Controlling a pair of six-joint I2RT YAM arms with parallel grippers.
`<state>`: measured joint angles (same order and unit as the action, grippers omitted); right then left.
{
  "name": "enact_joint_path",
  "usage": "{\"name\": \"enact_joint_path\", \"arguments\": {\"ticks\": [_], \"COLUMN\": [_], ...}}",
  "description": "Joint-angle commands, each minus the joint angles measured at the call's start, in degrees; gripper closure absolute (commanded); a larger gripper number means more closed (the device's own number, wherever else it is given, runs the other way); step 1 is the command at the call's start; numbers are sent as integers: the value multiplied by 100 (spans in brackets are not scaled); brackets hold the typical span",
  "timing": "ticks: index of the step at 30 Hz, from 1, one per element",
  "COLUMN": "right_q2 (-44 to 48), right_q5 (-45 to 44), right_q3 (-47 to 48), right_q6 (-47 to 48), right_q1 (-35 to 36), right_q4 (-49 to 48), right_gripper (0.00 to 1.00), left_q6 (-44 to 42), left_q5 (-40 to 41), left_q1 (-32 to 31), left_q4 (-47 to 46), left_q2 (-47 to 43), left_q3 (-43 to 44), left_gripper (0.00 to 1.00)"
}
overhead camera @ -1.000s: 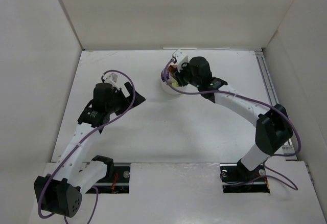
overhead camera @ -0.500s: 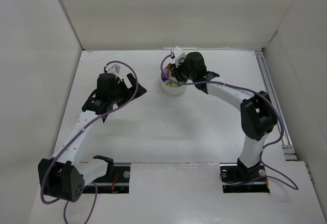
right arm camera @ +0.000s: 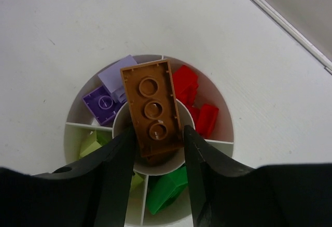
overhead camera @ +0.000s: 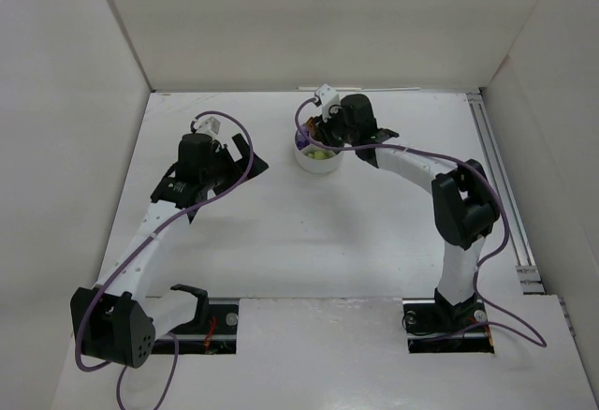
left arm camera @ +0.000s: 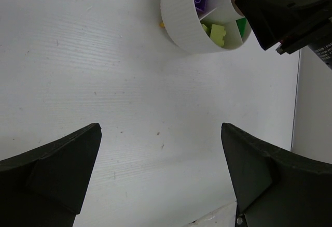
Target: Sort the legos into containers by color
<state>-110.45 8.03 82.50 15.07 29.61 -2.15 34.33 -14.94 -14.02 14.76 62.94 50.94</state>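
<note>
- The white worktop (overhead camera: 309, 232), walled in white on three sides, carries everything.
- The left arm (overhead camera: 150, 232) reaches up the left side. Its left end effector (left arm camera: 160, 128) has its jaws spread wide and holds nothing. It hangs over bare worktop, well apart from the dish.
- The right arm (overhead camera: 449, 204) curves in from the right. Its right end effector (right arm camera: 159, 133) sits directly above the dish, fingers clamped on the lower end of the orange-brown brick.
- The round white dish (right arm camera: 228, 133) stands toward the far middle of the worktop. It has a centre well ringed by wedge sections.
- The orange-brown brick (right arm camera: 152, 110) is long and flat with three rings showing. It hangs over the centre well.
- The wedges hold purple bricks (right arm camera: 104, 105), red bricks (right arm camera: 185, 84), lime bricks (right arm camera: 92, 145) and a green brick (right arm camera: 166, 185), one colour to each section.
</note>
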Motion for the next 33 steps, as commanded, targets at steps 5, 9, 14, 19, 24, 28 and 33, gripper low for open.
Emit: {"name": "enact_joint_path", "arguments": {"ticks": [5,9,14,19,24,28,33], "right_q2": [252,665,1604,2659,4256,5146,5903], "right_q5": [181,181,-265,-337,-1003,-1550,-1936], "right_q3": [39,-75,-217,-848,-2122,-2720,-3406], "right_q6": [-57,-57,-355,-829,-1391,-1727,-1885], "right_q1": [1,1,1,-471,-868,-1070,-1176], "right_q4": [-347,-400,-400,-400,19,803,1348], "right_gripper": [24,0,0,0,0,0,0], "left_q6": [-93,-93,-93,-41,21,126,180], "left_q5": [17,17,79,184,571,799,967], "left_q1": [40,40,40,40,40,40,40], "left_q4": [-140,-88,-36,149,474,659,861], "left_q2": [-97,-159,-352,-527,-852,-1125,-1354], "left_q3": [241,293,294,399,399,276,92], "left_gripper": [0,0,0,0,0,0,0]}}
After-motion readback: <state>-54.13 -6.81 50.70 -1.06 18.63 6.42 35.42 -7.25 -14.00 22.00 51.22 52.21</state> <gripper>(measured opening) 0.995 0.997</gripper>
